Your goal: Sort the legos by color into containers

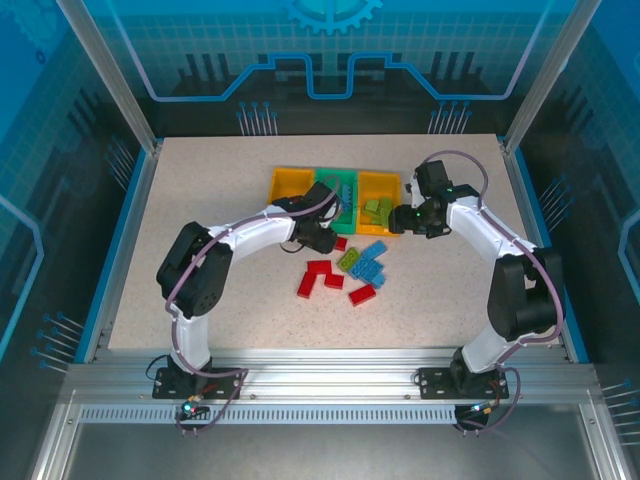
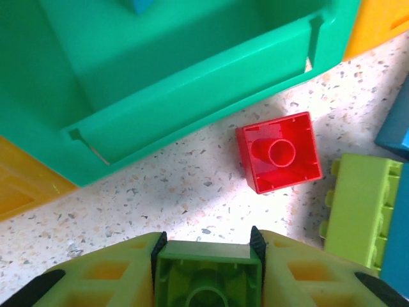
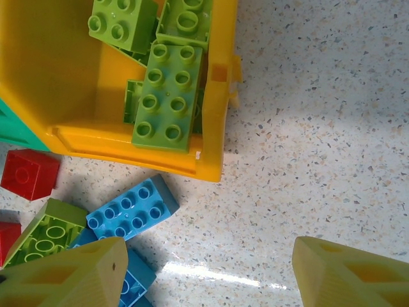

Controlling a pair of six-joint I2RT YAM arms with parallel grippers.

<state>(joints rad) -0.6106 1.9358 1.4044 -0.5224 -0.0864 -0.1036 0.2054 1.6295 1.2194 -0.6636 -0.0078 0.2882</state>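
Green lego [image 2: 206, 281] clamped in left jaws; red lego [image 2: 279, 152] near.

A robotics laboratory cell was indicated: the speckled table [image 1: 200, 200] was enclosed at its left, right and far sides by aluminium posts [image 1: 108, 75] and clear blue-tinted panels [image 1: 330, 50], on which circuit-style lines and a gear emblem [image 1: 333, 12] were printed. Along the table's near edge a slotted aluminium rail frame [image 1: 330, 385] was laid, and on it the left arm [image 1: 200, 270] and the right arm [image 1: 520, 290] were bolted side by side.
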